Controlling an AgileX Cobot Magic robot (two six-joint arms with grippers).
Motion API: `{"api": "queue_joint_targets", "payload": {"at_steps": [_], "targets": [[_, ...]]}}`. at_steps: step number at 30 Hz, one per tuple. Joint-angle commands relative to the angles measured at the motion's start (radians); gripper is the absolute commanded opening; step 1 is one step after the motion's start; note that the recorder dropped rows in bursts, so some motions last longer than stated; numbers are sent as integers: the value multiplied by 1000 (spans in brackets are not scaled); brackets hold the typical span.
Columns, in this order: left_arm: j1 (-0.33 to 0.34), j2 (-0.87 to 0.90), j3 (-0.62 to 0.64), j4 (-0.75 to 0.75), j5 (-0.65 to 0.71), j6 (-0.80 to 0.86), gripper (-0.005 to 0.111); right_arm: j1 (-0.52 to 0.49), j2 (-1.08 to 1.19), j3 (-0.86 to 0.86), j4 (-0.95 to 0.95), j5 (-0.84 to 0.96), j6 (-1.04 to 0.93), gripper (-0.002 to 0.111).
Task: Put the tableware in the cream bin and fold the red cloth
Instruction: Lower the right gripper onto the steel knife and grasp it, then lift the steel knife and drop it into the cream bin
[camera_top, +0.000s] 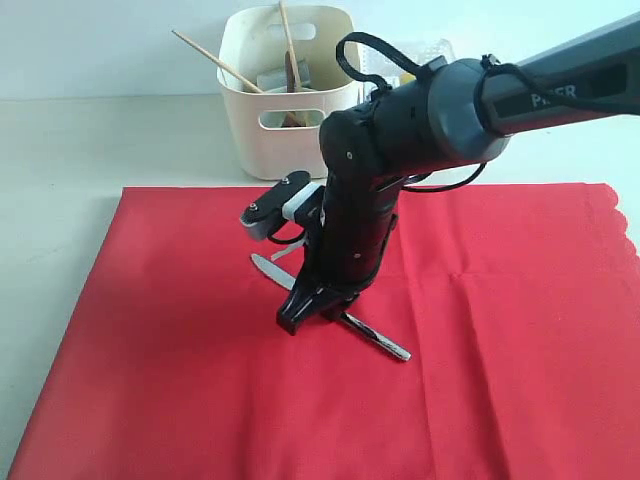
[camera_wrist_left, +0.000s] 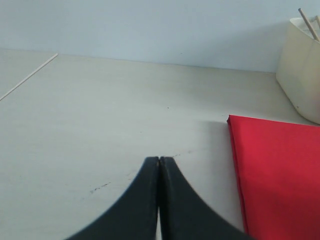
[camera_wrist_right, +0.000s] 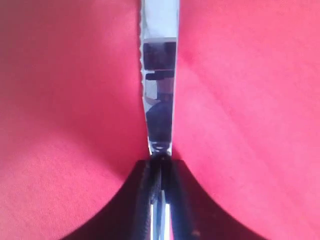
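Your black left gripper (camera_wrist_left: 159, 159): curved fingers pressed together, tips meeting, no gap, nothing between them. Under it, pale beige matte table top (camera_wrist_left: 100, 115), few faint dark scuffs near fingertips, thin straight line running across far corner. Bright-red fabric cloth (camera_wrist_left: 280, 170) lies flat beside your gripper, its near corner and straight edge in view, apart from fingers. Cream smooth-walled plastic bin (camera_wrist_left: 302, 70) stands past cloth at frame edge. Thin wooden chopsticks (camera_wrist_left: 309, 24) poke above its rim. Plain pale blue-grey wall (camera_wrist_left: 150, 25) behind table.

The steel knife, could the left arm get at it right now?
Probably not: the right gripper is clamped on the steel knife, its arm standing over it, while the left gripper sits shut over the table off the red cloth.
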Motion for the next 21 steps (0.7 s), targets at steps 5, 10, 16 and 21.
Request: {"api": "queue_joint_targets", "payload": {"at_steps": [5, 10, 16, 21], "targets": [[2, -6, -1, 3, -4, -7, 2, -3, -113, 1, -11, -27, 3, 0], [2, -6, -1, 3, -4, -7, 2, -3, -183, -26, -15, -87, 3, 0], [2, -6, -1, 3, -4, -7, 2, -52, -200, -150, -15, -147, 1, 0], [2, -6, -1, 3, -4, -7, 2, -125, -190, -262, -15, -250, 1, 0]]}}
